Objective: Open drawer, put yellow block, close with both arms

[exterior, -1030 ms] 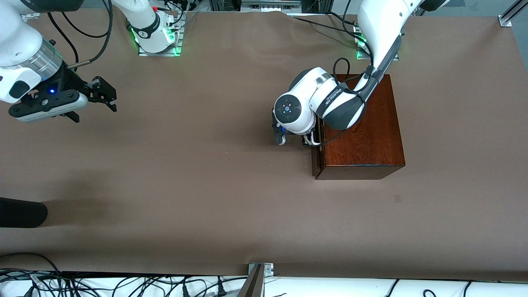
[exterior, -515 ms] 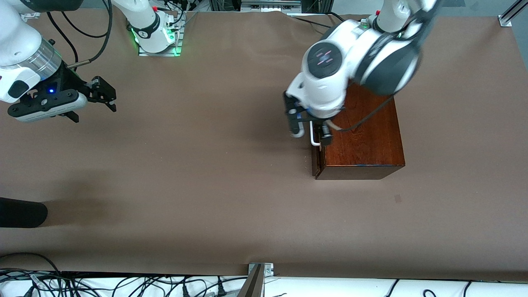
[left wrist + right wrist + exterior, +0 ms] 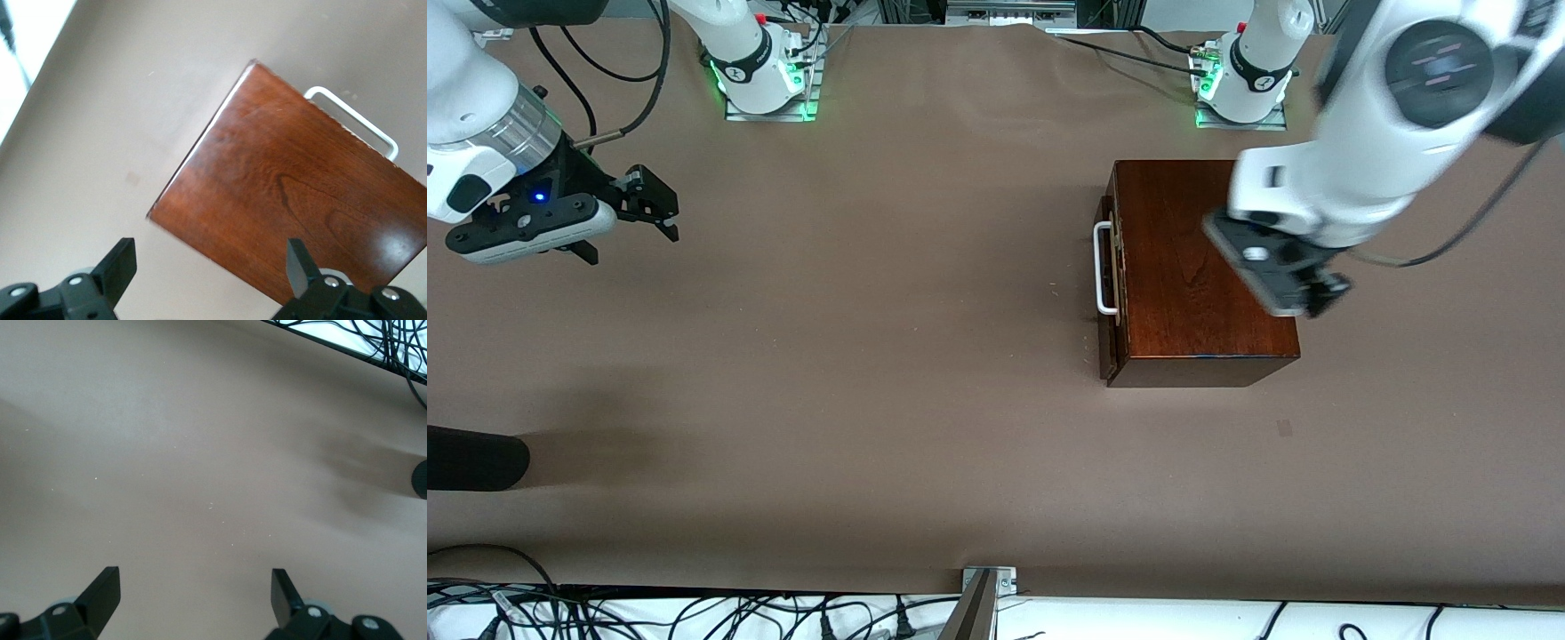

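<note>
The mahogany box (image 3: 1209,267) stands toward the left arm's end of the table. Its drawer (image 3: 1110,293) is pushed in, and the white bar handle (image 3: 1104,268) is free. My left gripper (image 3: 1307,298) hangs open and empty in the air over the box's edge toward the left arm's end. In the left wrist view the box top (image 3: 293,207) and handle (image 3: 353,120) show past the open left gripper (image 3: 210,267). My right gripper (image 3: 654,206) waits open and empty over bare table at the right arm's end; the right wrist view (image 3: 193,587) shows only table below it. The yellow block is out of view.
A black rounded object (image 3: 471,458) juts in at the right arm's end of the table, near the front camera, and its tip shows in the right wrist view (image 3: 420,479). Cables lie along the front edge (image 3: 694,613). A brown cloth (image 3: 871,356) covers the table.
My left arm has lifted away from the drawer handle and swung across the box toward its own end of the table. The handle is now uncovered. The right arm has not moved.
</note>
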Motion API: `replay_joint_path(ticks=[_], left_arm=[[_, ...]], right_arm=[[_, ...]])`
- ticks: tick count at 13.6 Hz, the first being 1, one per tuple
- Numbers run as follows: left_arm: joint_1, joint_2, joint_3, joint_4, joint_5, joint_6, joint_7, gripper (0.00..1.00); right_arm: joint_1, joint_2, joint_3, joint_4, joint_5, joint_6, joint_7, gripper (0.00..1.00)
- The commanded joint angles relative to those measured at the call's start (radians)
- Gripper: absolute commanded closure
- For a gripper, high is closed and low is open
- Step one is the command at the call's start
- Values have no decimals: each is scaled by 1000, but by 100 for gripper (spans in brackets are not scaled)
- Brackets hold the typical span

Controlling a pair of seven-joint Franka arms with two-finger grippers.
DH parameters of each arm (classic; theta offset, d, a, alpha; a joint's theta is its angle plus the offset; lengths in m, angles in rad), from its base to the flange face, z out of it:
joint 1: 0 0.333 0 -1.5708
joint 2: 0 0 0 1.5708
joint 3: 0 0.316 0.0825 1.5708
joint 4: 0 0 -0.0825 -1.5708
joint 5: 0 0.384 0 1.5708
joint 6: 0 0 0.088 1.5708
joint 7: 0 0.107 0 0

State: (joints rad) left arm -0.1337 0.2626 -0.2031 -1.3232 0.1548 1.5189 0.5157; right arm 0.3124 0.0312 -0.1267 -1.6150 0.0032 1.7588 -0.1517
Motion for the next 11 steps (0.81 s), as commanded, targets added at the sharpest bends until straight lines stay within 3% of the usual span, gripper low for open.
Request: replay_joint_path(ticks=[1,4,7,9,11], left_arm=[[-3,-106,75,-111,-82,12,-265,0],[-1,-183,115,-204,-89,76,-426,0],[-1,-232,191,-261,-119,138,-433,0],[-1,-247,284,-298,-184,138,-445,0],[0,-253,310,-307,-175,117,-447,0]], right_arm=[[-7,4,10,15,-9,-12,4,0],[-7,3,10,15,-14,-13,1,0],[-7,3,10,17,-17,-13,1,0],[-7,3,10,17,-19,-15,1,0],[-7,3,9,17,-19,-13,1,0]])
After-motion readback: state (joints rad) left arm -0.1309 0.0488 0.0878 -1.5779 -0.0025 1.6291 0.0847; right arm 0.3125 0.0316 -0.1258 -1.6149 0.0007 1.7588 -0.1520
